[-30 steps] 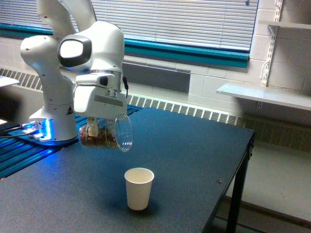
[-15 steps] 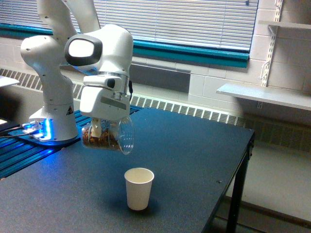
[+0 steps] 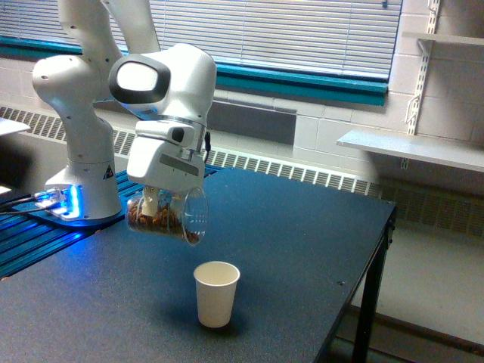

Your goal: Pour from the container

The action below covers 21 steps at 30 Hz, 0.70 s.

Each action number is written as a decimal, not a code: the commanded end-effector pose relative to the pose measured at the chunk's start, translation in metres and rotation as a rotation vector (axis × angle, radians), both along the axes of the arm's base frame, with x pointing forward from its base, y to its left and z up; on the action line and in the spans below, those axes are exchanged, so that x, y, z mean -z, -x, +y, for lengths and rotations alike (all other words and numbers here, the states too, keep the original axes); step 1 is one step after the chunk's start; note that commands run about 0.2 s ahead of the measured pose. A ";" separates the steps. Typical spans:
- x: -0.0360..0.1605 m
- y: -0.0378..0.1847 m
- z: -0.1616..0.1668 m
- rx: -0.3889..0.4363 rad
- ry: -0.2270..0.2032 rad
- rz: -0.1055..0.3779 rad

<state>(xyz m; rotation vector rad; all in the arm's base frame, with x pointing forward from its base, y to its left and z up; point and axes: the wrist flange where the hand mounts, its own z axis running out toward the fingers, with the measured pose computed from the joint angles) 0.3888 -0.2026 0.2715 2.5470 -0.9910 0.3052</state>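
Clear plastic container (image 3: 168, 216) on its side in the air, wide rim facing exterior view's right and slightly down; brown nut-like pieces piled along its lower side.

- Dark table (image 3: 302, 242) with a speckled top; a black leg shows at the exterior view's right edge.
- Off-white paper cup (image 3: 216, 293), upright on the table near its front edge, mouth open.
- Window blinds (image 3: 280, 30), slats closed, across the back wall.
- Teal sill (image 3: 302, 83) running under the blinds.
- Radiator grille (image 3: 287, 170) along the wall behind the table.
- White block wall (image 3: 340, 125) below the sill.
- Grey shelf (image 3: 408, 147) fixed to the wall at the exterior view's right, with a second shelf (image 3: 446, 38) above it on a slotted white rail (image 3: 418, 83).
- Blue-lit slatted surface (image 3: 30, 234) at the exterior view's left edge.
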 end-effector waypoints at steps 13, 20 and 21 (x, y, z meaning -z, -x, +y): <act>0.002 -0.011 0.006 0.047 0.054 0.024; 0.003 -0.013 0.007 0.057 0.069 0.041; 0.002 -0.014 0.008 0.057 0.074 0.043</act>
